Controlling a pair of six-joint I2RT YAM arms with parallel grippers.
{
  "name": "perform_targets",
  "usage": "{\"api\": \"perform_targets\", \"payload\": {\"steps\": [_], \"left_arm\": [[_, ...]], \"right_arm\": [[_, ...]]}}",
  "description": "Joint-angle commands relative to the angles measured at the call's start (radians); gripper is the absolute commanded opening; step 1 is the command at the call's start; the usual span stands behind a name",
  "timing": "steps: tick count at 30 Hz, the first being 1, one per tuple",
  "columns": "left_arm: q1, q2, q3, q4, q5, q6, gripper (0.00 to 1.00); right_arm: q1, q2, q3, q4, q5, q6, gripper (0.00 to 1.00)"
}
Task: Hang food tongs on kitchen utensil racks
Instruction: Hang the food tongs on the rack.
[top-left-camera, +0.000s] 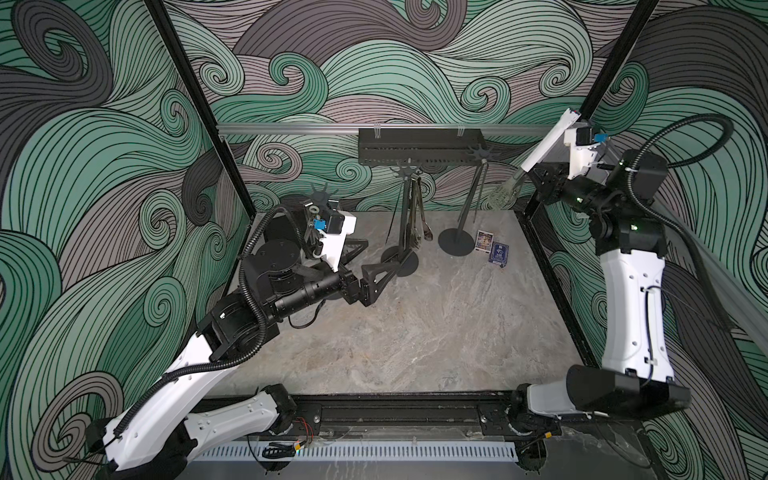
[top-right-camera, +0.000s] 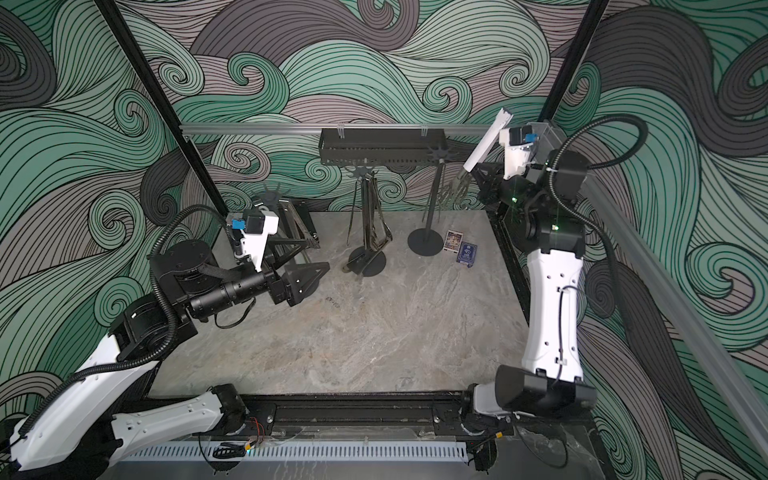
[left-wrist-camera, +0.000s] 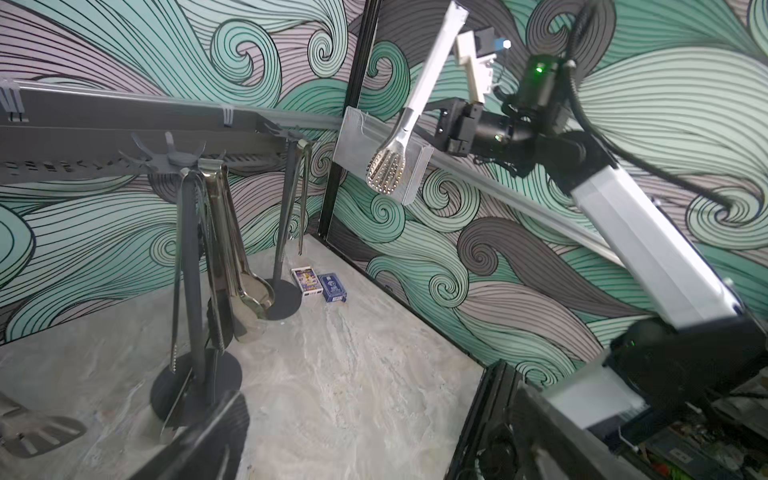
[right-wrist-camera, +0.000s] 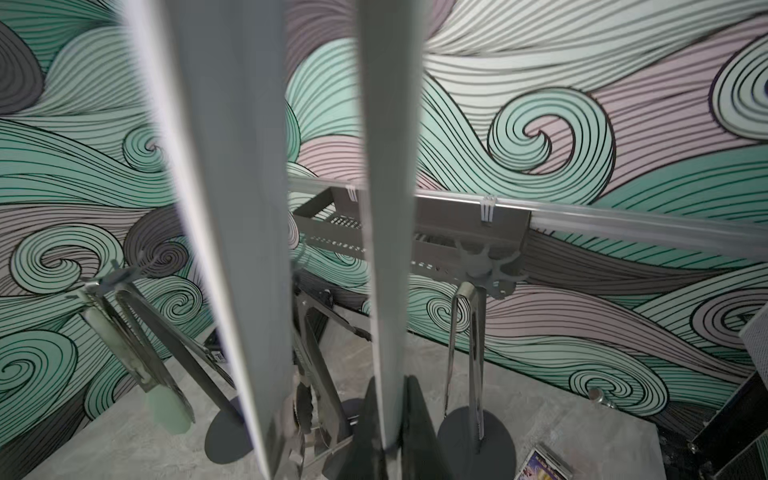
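Now: white-handled tongs (left-wrist-camera: 428, 79), perforated steel scoop tips, up at far right, tips down by clear mesh basket (left-wrist-camera: 353, 137). Middle rack (left-wrist-camera: 192, 266) carrying several pairs (left-wrist-camera: 226, 241), right rack (left-wrist-camera: 287, 208) one. My right gripper (right-wrist-camera: 391, 399) clamped on white-handled tongs, arm raised; my left gripper (top-left-camera: 380, 252) spread wide, high in front of racks.

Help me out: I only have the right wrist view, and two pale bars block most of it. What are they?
Observer: They are the two arms of the white-handled tongs, clamped in the right gripper; the perforated head hangs below it.
Operator: Are they on a rack yet?
Observer: No. They are held in the air, off to one side of the nearest rack and not touching it.
Operator: Where is the other arm?
Observer: The left gripper is open and empty, held high in front of the racks.
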Motion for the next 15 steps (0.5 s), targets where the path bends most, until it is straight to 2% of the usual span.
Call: {"api": "perform_targets", "payload": {"steps": [1,10,15], "left_arm": [[0.009,-0.016,0.037,-0.051,-0.019,0.068,0.98],[0.021,-0.003,0.033,-0.005,-0.046,0.152,0.96],[0.031,0.007,0.037,-0.002,-0.048,0.19,0.96]], "right_arm": [[0.001,0.067,0.102,-0.179,-0.006,-0.191,0.0],[0.002,0.236,0.195,-0.251,0.121,-0.37,0.0],[0.0,0.316,0.252,-0.267,0.146,-0.432,0.0]]}}
